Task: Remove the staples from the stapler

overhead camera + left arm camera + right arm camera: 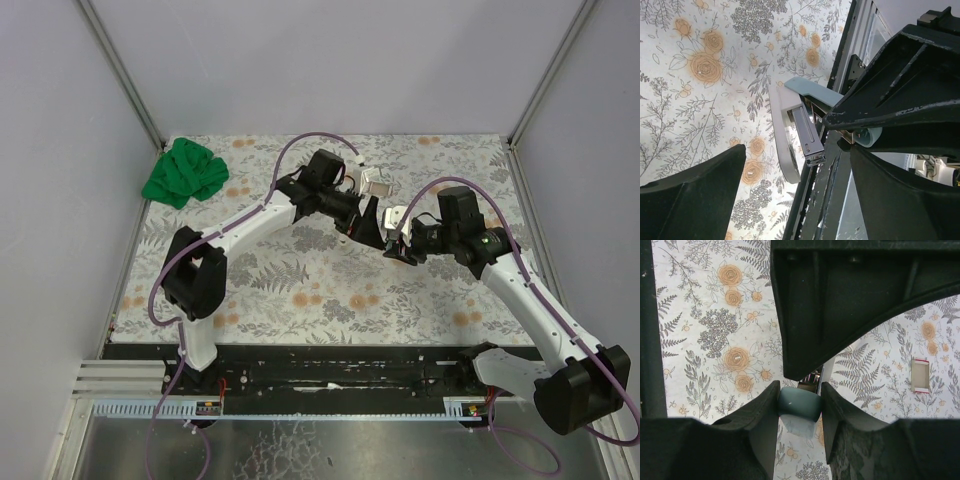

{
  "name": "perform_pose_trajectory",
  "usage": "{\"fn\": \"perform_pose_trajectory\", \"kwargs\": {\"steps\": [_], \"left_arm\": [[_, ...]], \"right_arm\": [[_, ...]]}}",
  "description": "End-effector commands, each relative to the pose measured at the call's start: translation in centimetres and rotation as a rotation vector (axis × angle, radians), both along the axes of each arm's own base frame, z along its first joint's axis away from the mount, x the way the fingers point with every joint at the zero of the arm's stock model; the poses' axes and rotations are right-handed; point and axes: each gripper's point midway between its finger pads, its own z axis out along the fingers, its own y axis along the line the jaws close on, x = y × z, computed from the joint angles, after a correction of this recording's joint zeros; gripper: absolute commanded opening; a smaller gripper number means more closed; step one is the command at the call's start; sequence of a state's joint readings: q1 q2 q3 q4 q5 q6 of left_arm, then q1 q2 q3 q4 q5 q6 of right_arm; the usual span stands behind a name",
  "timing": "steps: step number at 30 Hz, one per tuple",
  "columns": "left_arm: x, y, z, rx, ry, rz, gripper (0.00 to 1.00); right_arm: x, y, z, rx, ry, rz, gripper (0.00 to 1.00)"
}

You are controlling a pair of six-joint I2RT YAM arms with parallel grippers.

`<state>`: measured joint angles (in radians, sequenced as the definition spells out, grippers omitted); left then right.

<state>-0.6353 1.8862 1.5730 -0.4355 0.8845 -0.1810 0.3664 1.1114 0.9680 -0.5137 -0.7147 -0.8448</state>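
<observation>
Stapler [799,404] mostly behind fingers [757,420]

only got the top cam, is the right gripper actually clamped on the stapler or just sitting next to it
observer: clamped. The right wrist view shows the right gripper shut on the stapler, at its teal end.
operator: is it open
observer: yes. The left wrist view shows it hinged open, with the teal top spread away from the metal magazine.
operator: anything on the table i'm missing
observer: the right wrist view shows a small red-and-white box lying flat on the floral cover.
</observation>
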Motion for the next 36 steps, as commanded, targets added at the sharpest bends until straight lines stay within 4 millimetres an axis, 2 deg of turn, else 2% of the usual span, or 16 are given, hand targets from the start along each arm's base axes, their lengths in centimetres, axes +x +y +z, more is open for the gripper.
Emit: {"fn": "perform_pose_trajectory", "kwargs": {"steps": [1, 5, 7, 13, 17, 18, 20, 24, 27, 32, 36], "left_arm": [[0.2, 0.0, -0.6, 0.007, 0.002, 0.0, 0.81], [0.6, 0.0, -0.9, 0.008, 0.01, 0.006, 0.68], [0.7, 0.0, -1.2, 0.012, 0.019, 0.008, 0.57], [0.8, -0.1, -1.5, 0.02, 0.023, 0.017, 0.46], [1.3, 0.0, -1.6, 0.034, 0.012, 0.04, 0.26], [1.5, 0.1, -1.5, 0.038, 0.005, 0.05, 0.22], [1.9, 0.2, -1.1, 0.042, -0.011, 0.067, 0.15], [2.9, 0.8, -0.3, 0.048, -0.048, 0.106, 0.1], [4.0, 1.3, 0.5, 0.061, -0.091, 0.16, 0.06], [5.8, 2.4, 1.8, 0.099, -0.189, 0.253, 0.03], [7.2, 3.5, 2.0, 0.153, -0.258, 0.343, 0.03]], "right_arm": [[0.3, 0.4, 1.8, 0.038, -0.067, 0.012, 0.0], [0.1, 0.6, 2.1, 0.047, -0.072, 0.026, 0.0], [0.0, 0.6, 2.3, 0.053, -0.074, 0.032, 0.0], [0.1, 0.6, 2.6, 0.051, -0.087, 0.029, 0.0], [0.3, 0.5, 2.1, 0.039, -0.082, 0.023, 0.0], [0.3, 0.5, 2.0, 0.036, -0.076, 0.021, 0.03], [0.4, 0.4, 1.8, 0.032, -0.067, 0.013, 0.16], [0.6, 0.4, 1.5, 0.037, -0.049, -0.007, 0.38], [0.8, 0.5, 1.4, 0.051, -0.023, -0.031, 0.65], [0.8, 0.9, 1.6, 0.076, 0.074, -0.073, 1.0], [1.4, 1.5, 2.1, 0.107, 0.211, -0.144, 0.99]]}}
